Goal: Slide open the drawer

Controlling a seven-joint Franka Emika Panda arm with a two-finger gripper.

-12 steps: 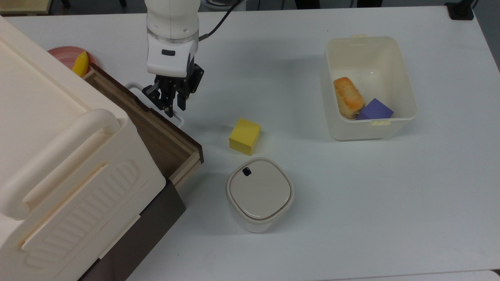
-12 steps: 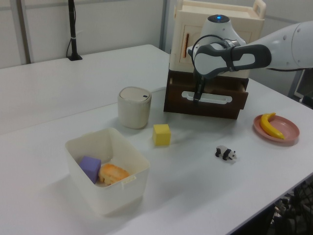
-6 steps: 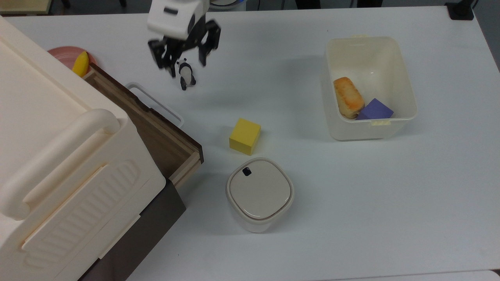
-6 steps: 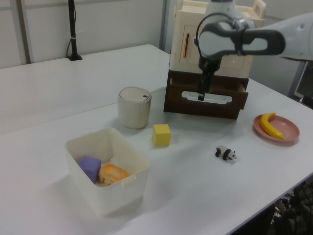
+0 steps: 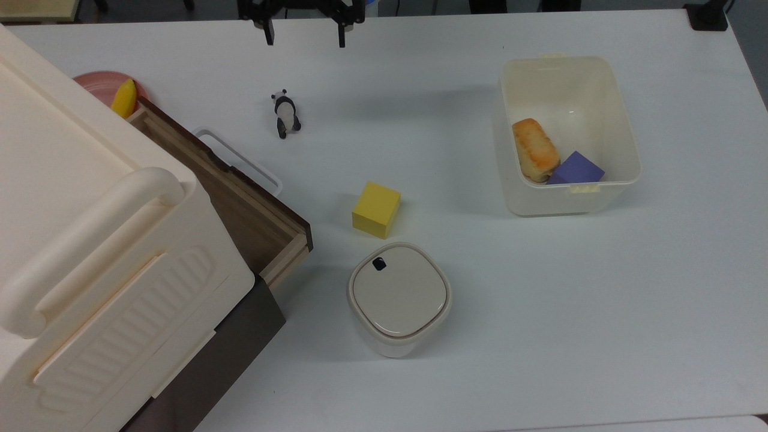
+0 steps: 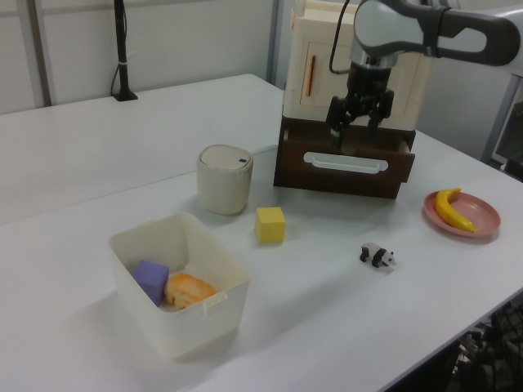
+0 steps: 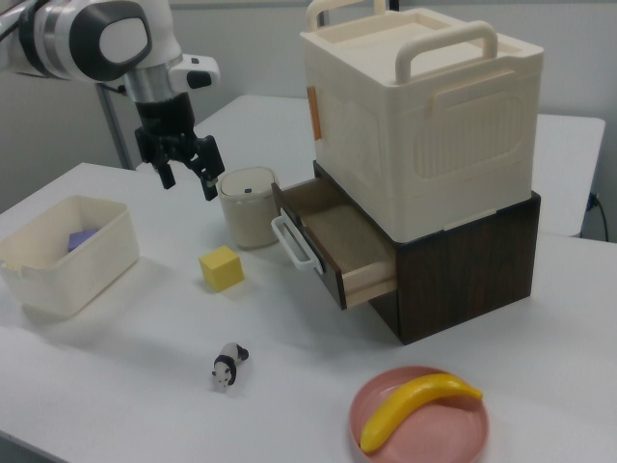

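hovering gripper (image 7: 185,179) spread, empty; drawer (image 7: 333,241) pulled out; yellow cube (image 7: 221,268), panda (image 7: 226,366) nearby.

fingers (image 5: 303,39) risen off handle (image 5: 237,158), spread

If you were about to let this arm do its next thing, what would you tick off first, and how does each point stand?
1. The drawer is slid out of the dark base: ok, its inside shows.
2. The gripper has let go of the white loop handle: ok, fingers open, raised above the table.
3. Nothing held between the fingers: ok.
4. Drawer empty inside: cannot tell, part is hidden under the cream cabinet.
5. Toy panda and yellow cube lie apart from the drawer front: ok.
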